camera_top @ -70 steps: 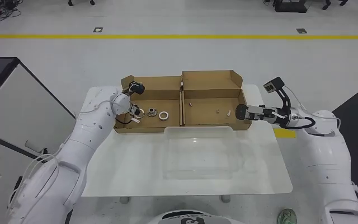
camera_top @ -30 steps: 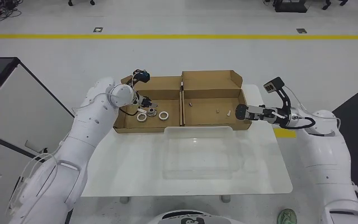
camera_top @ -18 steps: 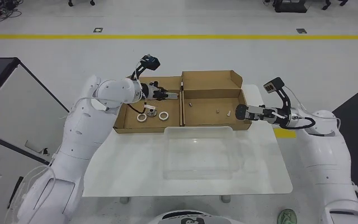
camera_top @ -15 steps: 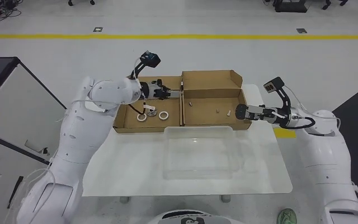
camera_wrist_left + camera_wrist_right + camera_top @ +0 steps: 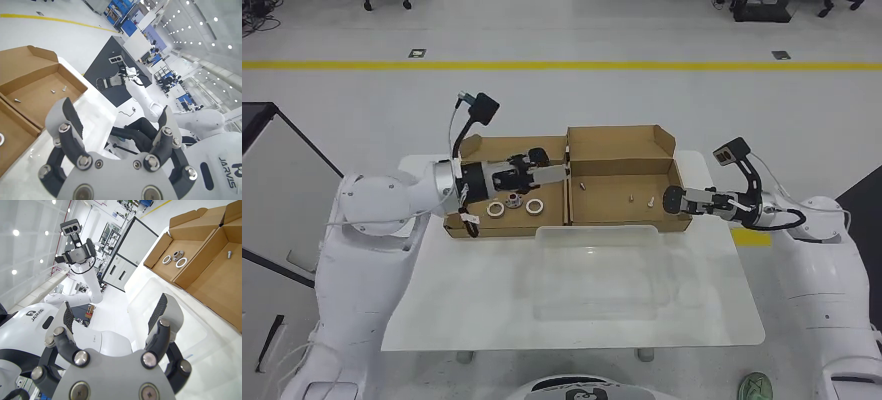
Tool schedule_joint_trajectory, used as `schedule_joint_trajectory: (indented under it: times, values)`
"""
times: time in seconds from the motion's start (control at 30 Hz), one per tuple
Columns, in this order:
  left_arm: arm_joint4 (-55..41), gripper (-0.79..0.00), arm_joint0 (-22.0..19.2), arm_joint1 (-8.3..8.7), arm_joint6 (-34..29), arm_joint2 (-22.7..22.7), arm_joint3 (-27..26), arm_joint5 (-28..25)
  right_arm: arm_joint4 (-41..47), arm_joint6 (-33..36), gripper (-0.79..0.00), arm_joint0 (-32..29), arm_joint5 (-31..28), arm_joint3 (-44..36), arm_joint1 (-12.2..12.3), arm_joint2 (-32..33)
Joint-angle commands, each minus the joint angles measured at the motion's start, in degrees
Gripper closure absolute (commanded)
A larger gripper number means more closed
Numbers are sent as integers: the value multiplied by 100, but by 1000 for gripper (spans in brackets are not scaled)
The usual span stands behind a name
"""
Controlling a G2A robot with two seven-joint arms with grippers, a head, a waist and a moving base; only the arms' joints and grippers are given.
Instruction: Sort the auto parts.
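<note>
Two metal rings (image 5: 534, 207) and a flanged hub (image 5: 512, 200) lie in the left cardboard box (image 5: 504, 228). The left gripper (image 5: 116, 107) hangs above it and the right gripper (image 5: 115, 303) is well beyond it, both with fingers spread, empty. The parts look rigid, slick and dense, likely best pinched across a rim.

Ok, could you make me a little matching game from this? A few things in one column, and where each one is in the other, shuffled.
Things:
1. silver rings
2. small bolts
3. clear tray
4. left hand

Places:
A. lying inside the right cardboard box
B. open and empty, above the left cardboard box
C. on the table, nearer the robot than both boxes
D. lying inside the left cardboard box

Pairs: 1-D, 2-A, 3-C, 4-B.
</note>
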Motion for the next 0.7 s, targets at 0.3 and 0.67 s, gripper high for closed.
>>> schedule_joint_trajectory:
  times: [0.3,0.67]
  values:
    - [-332,-785,209,13,116,-62,-184,51,0,0,-785,0,0,0,0,0]
    - [-332,-785,209,13,115,-62,-184,51,0,0,-785,0,0,0,0,0]
